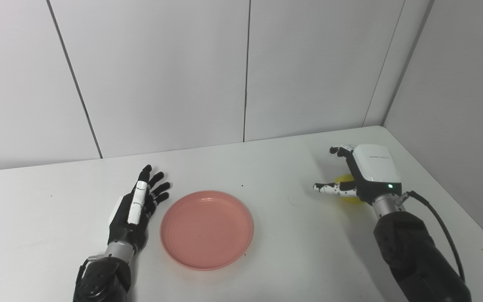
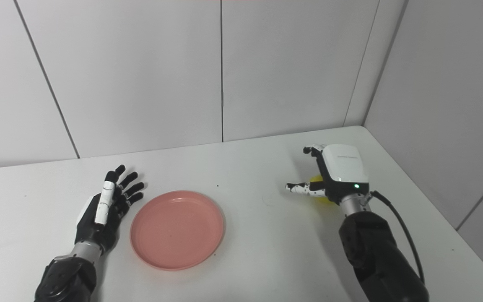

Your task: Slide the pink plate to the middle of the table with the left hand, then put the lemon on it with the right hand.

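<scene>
The pink plate (image 1: 206, 228) lies empty on the white table (image 1: 275, 167), a little left of the middle. My left hand (image 1: 138, 205) rests just left of the plate with its fingers spread, open and holding nothing, a small gap from the rim. My right hand (image 1: 361, 174) is at the right side of the table, over the yellow lemon (image 1: 345, 181). The lemon shows only partly under the palm. The thumb (image 1: 329, 188) sticks out to the left and the fingers (image 1: 341, 149) curl beyond the lemon, not closed on it.
Grey wall panels stand behind the table and along its right side. The table's right edge (image 1: 447, 197) runs close to my right arm. A black cable (image 1: 438, 226) loops off the right wrist.
</scene>
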